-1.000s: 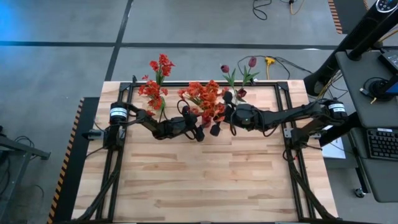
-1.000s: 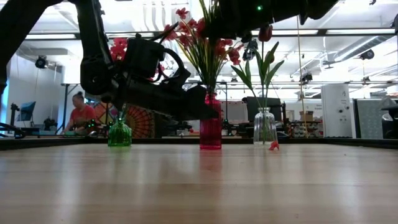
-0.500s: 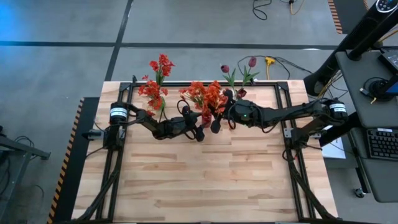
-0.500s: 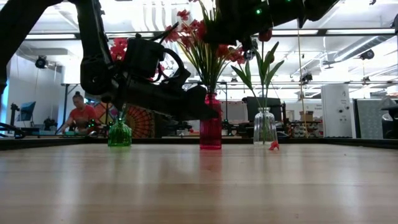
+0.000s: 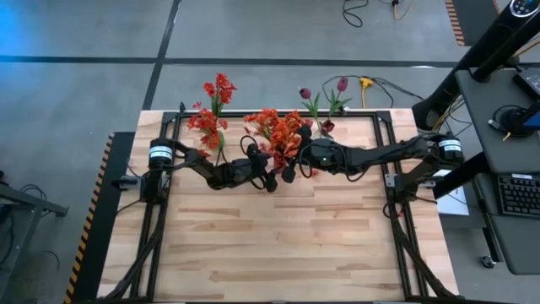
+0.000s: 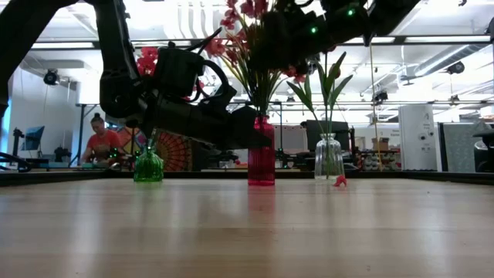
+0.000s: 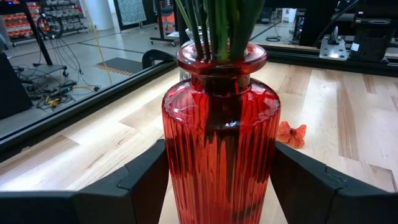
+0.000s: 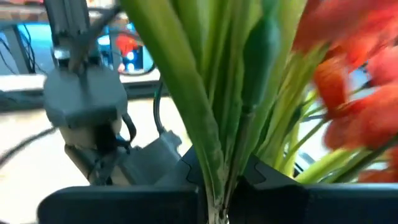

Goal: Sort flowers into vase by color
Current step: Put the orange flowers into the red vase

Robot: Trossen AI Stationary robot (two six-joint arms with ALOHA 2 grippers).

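Three vases stand in a row at the far edge of the pale wooden table (image 5: 278,245), and in the high view we see each already carrying flowers: red blooms on the left (image 5: 211,110), a thick orange-red bunch in the middle (image 5: 278,131), dark maroon tulips on the right (image 5: 325,93). The left gripper (image 5: 272,173) and the right gripper (image 5: 291,162) both meet at the middle bunch. In the low view we find the green glass vase (image 6: 148,166), the red ribbed glass vase (image 6: 262,158) and the clear glass vase (image 6: 329,158), with one small fallen red petal (image 6: 340,181) beside the clear one. In the left wrist view the two dark fingers (image 7: 140,180) stand apart on either side of the red vase, steadying it. In the right wrist view the fingers (image 8: 186,186) are pressed together on green stalks (image 8: 211,124) of the orange-red flowers. We judge the sorting nearly finished: no stems lie on the table, and only this last bunch must be settled and released.
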